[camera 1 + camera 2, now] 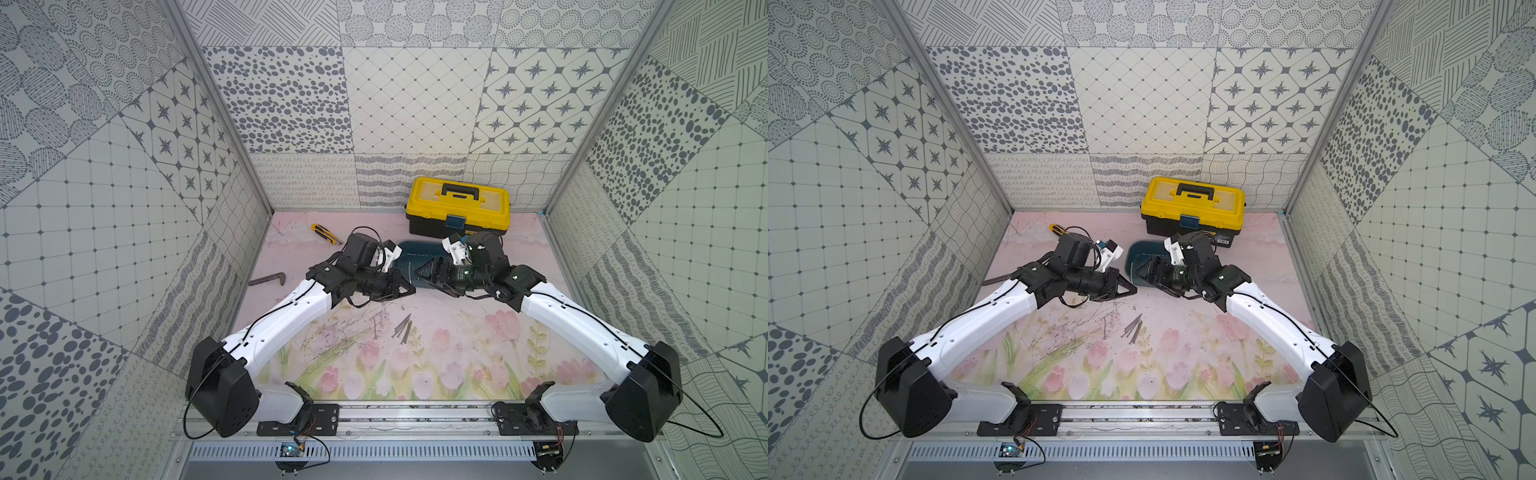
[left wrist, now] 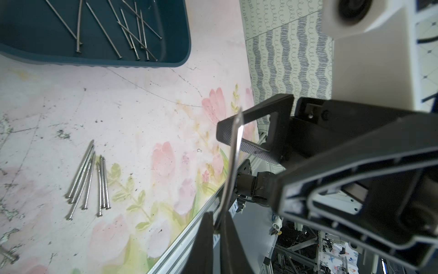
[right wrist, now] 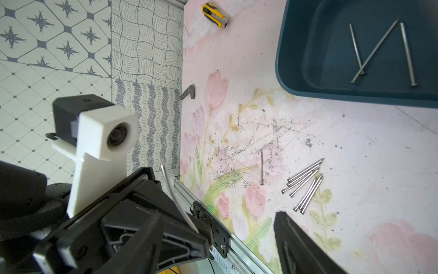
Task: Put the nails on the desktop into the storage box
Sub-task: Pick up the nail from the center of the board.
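Observation:
My left gripper (image 2: 216, 220) is shut on one nail (image 2: 233, 161) by its head end, and the shaft sticks out past the tips. It hovers beside the near edge of the teal storage box (image 1: 419, 249), tip to tip with my right gripper (image 1: 426, 277). The right gripper (image 3: 218, 227) is open, its jaws either side of the left gripper's tip (image 3: 206, 237) and the held nail (image 3: 175, 197). Several nails (image 2: 132, 30) lie in the box (image 2: 166, 59). A bundle of nails (image 1: 402, 328) and one separate nail (image 3: 261, 167) lie on the desktop (image 1: 457, 345).
A yellow-and-black toolbox (image 1: 457, 203) stands against the back wall behind the box. A yellow utility knife (image 1: 326, 233) lies at the back left, and an L-shaped metal bar (image 1: 268, 279) at the left wall. The aluminium rail (image 1: 415, 409) runs along the front edge.

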